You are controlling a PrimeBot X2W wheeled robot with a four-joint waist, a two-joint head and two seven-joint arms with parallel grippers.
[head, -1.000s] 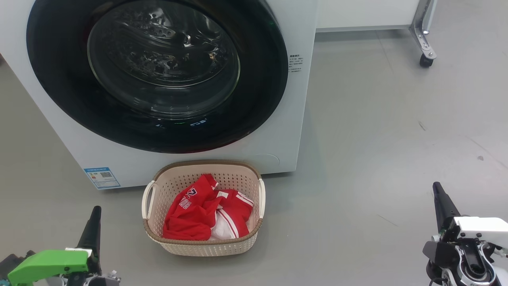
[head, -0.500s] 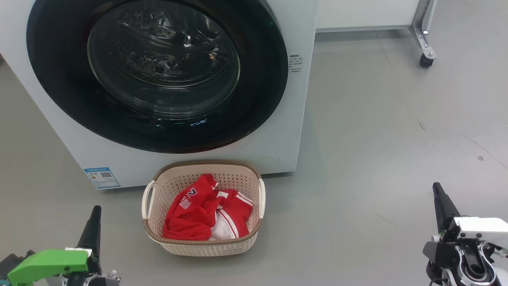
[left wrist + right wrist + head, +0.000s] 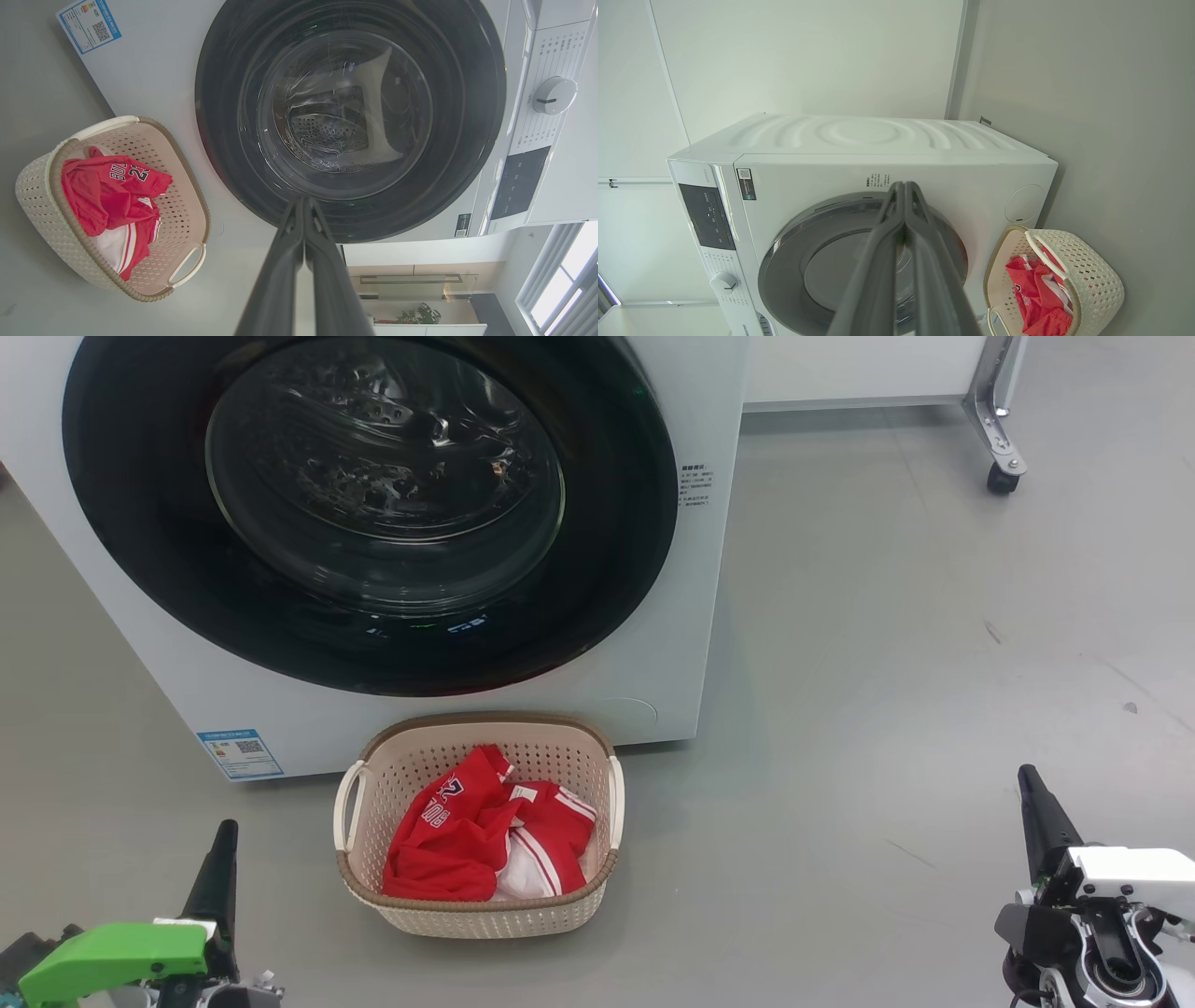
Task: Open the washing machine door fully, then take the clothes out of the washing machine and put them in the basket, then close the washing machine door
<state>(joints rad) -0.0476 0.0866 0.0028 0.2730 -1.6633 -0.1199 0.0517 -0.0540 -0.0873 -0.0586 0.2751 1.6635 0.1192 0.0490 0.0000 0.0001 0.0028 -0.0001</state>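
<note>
Red clothes [image 3: 448,849] with white lettering were seen crumpled in the cream perforated basket [image 3: 485,919], glossy black washing machine door [image 3: 140,523] shut, left gripper [image 3: 227,825] and right gripper [image 3: 1025,771] pressed together.

Washing machine door [image 3: 383,485] shut, red clothes [image 3: 448,845] in the basket [image 3: 485,919].
The white washing machine [image 3: 695,569] stands on the grey floor [image 3: 887,663], a small blue label [image 3: 240,753] at the lower left of its front. Its round door lies flush against that front: a wide glossy black rim around a bulging clear glass bowl, through which the perforated steel drum [image 3: 327,133] shows. The cream perforated basket with a brown rim and two side handles sits upright on the floor, just in front of the machine, below the door. The clothes lie crumpled inside it, red fabric with white stripes and lettering.
</note>
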